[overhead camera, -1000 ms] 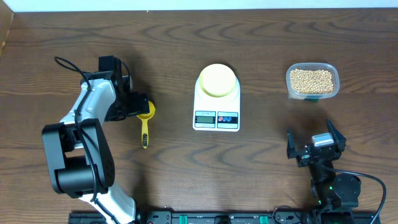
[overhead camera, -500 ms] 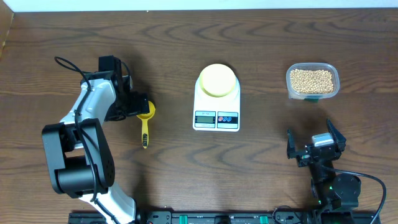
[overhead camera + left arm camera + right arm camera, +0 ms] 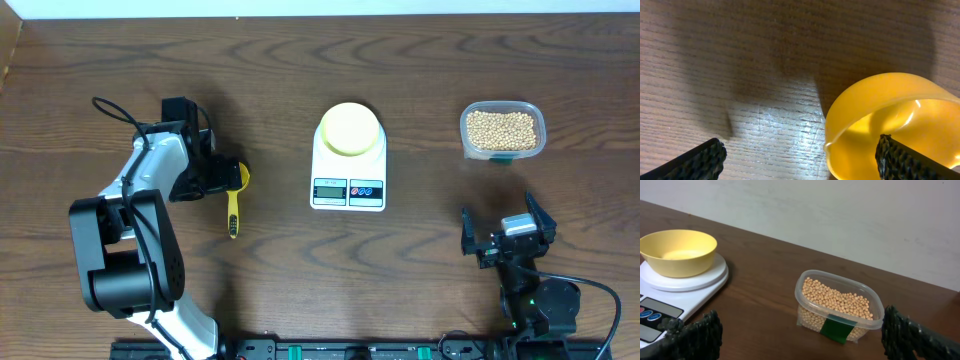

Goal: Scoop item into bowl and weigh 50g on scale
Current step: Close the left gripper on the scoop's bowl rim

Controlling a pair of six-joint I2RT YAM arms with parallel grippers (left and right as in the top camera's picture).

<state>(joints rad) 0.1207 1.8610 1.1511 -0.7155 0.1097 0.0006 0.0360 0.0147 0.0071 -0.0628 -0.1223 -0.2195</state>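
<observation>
The left gripper (image 3: 226, 178) hovers wide open and empty at the cup end of the yellow scoop (image 3: 232, 208) — handle running back toward the robot — with the beans (image 3: 502, 128) well off right.

Bowl (image 3: 350, 129) on scale (image 3: 348, 190), beans (image 3: 501, 128) in tub (image 3: 503, 155)

I read the bowl (image 3: 677, 250) as pale yellow, the scale (image 3: 322, 165) white with red and blue buttons (image 3: 366, 190), the beans (image 3: 837, 300) tan-beige, their tub (image 3: 801, 287) clear with a green label (image 3: 835, 329), the scoop (image 3: 880, 115) bright yellow, and the table (image 3: 300, 270) dark brown, streaked with wood grain.
</observation>
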